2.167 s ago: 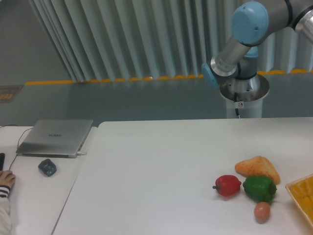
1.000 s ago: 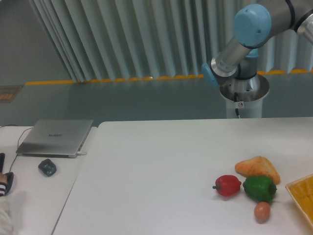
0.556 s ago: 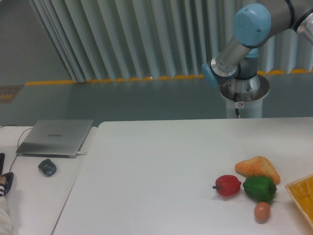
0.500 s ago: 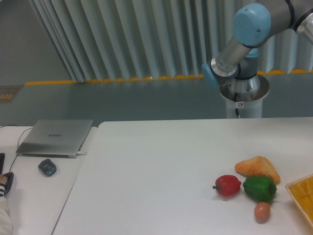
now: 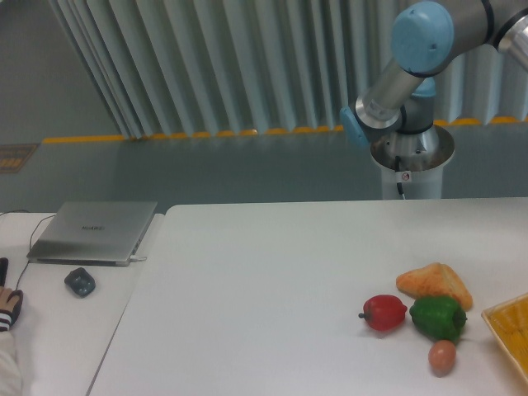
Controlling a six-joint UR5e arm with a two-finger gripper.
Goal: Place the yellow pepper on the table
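The yellow pepper is out of view in this frame. Only the arm's elbow and upper links (image 5: 412,58) show at the top right, above its base (image 5: 410,161) behind the table; the gripper is outside the picture. The white table (image 5: 264,272) fills the lower part of the view. A yellow tray (image 5: 511,326) sits cut off at the right edge, and I cannot see what lies in it.
A red pepper (image 5: 384,312), a green pepper (image 5: 438,318), an orange-tan bread-like wedge (image 5: 435,285) and a small brown egg (image 5: 442,356) cluster at the table's right. On the adjoining desk at left lie a grey laptop (image 5: 93,231), a dark mouse (image 5: 80,281) and a person's hand (image 5: 7,309).
The arm's elbow has shifted very slightly. The person's hand at the left edge has drawn back a little. The objects on the table have not moved.
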